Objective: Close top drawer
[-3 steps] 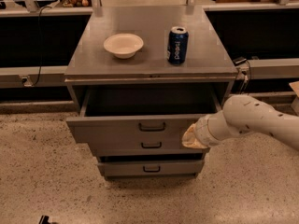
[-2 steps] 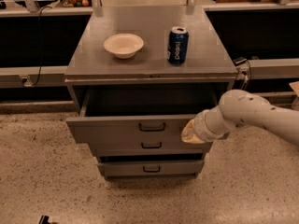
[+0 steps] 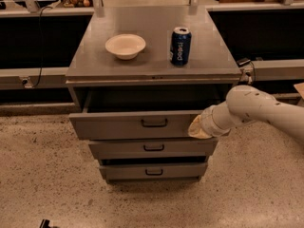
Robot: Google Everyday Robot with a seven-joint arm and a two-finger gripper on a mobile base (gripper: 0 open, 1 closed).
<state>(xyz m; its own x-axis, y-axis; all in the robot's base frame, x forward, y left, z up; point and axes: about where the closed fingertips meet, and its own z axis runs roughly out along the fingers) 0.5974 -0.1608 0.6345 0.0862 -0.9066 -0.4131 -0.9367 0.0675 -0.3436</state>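
One blue can (image 3: 180,45), white vertical lettering reading Pepsi, stands on the table (image 3: 142,65), above the gripper (image 3: 199,128). Pulled out, the top drawer (image 3: 118,126) shows a wide grey front, its dark bar handle left of the gripper. The gripper sits at that front's right end; grip state cannot be told. White bowl (image 3: 125,46) up-left.

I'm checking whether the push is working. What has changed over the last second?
The tool, at the right end of the top drawer, has moved toward the cabinet, and the drawer has slid in a little, though it is still well open. Nothing was taken hold of or let go. The bowl, the can and the lower drawers stayed put.
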